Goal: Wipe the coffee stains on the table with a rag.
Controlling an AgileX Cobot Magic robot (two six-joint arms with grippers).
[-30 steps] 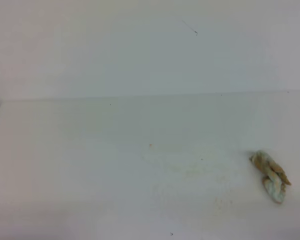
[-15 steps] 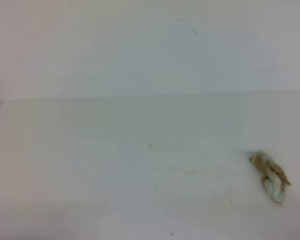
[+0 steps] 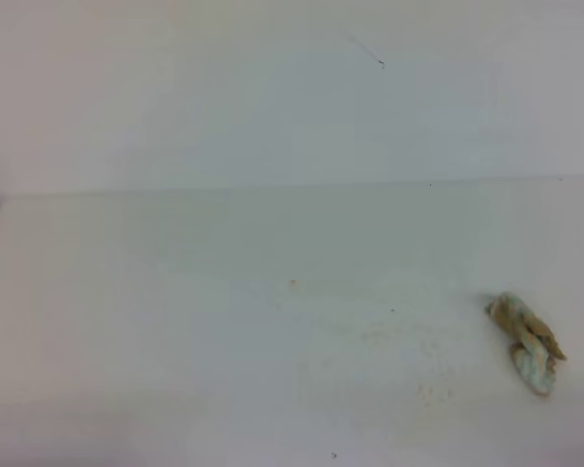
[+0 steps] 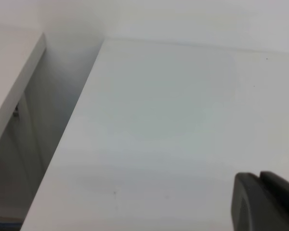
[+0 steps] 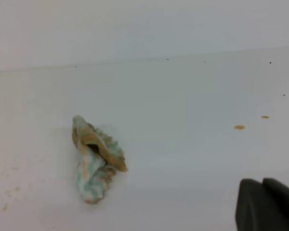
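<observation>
The rag (image 3: pixel 528 343), a crumpled tan and pale blue-white wad, lies on the white table (image 3: pixel 175 292) at the right; it also shows left of centre in the right wrist view (image 5: pixel 94 161). Of the coffee stains I see only a small orange speck (image 3: pixel 293 284), faint brownish traces (image 3: pixel 380 336) and two orange specks (image 5: pixel 239 127). My right gripper (image 5: pixel 262 182) sits at the lower right corner, shut and empty, well apart from the rag. My left gripper (image 4: pixel 259 177) is shut over bare table. Neither gripper shows in the exterior high view.
The table's left edge (image 4: pixel 62 144) drops into a shadowed gap beside a white panel (image 4: pixel 14 91). A white wall (image 3: pixel 273 97) rises behind the table. A few tiny dark specks dot the surface.
</observation>
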